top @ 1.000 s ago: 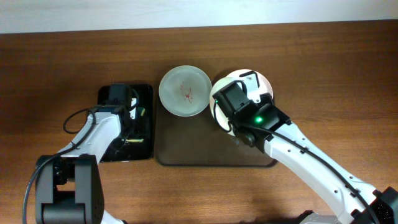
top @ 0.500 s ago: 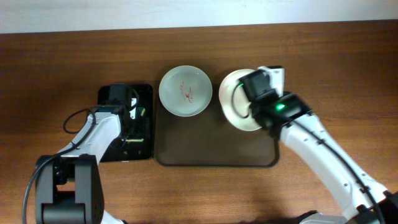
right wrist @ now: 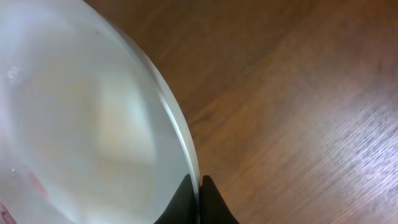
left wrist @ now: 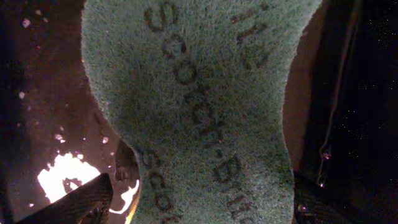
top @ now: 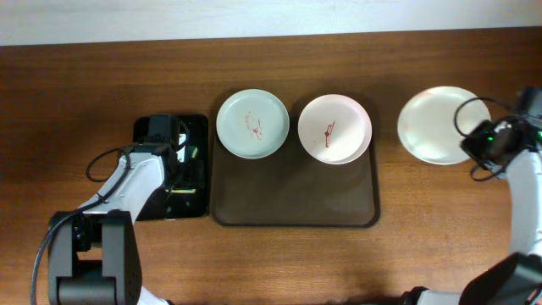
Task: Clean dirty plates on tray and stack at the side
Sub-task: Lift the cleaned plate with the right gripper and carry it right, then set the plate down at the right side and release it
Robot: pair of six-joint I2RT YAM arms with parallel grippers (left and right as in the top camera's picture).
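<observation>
A pale green plate [top: 251,124] and a pinkish-white plate [top: 334,128], both with red smears, sit on the far end of the dark brown tray [top: 296,203]. My right gripper [top: 477,137] is shut on the right rim of the white plate [top: 436,124], over the wooden table to the right of the tray. In the right wrist view its fingers [right wrist: 199,194] pinch the plate's rim [right wrist: 81,124]. My left gripper [top: 179,165] is down in the small black tray [top: 144,199]. It is open, with its fingers [left wrist: 205,199] on either side of a green sponge [left wrist: 199,106].
The wooden table [top: 85,85] runs around both trays. A pale wall edge [top: 254,17] runs along the back. Wet glints show in the black tray beside the sponge [left wrist: 62,177].
My right gripper has carried the white plate from above the pinkish-white plate rightwards off the tray, uncovering that plate. The left arm has not moved.
</observation>
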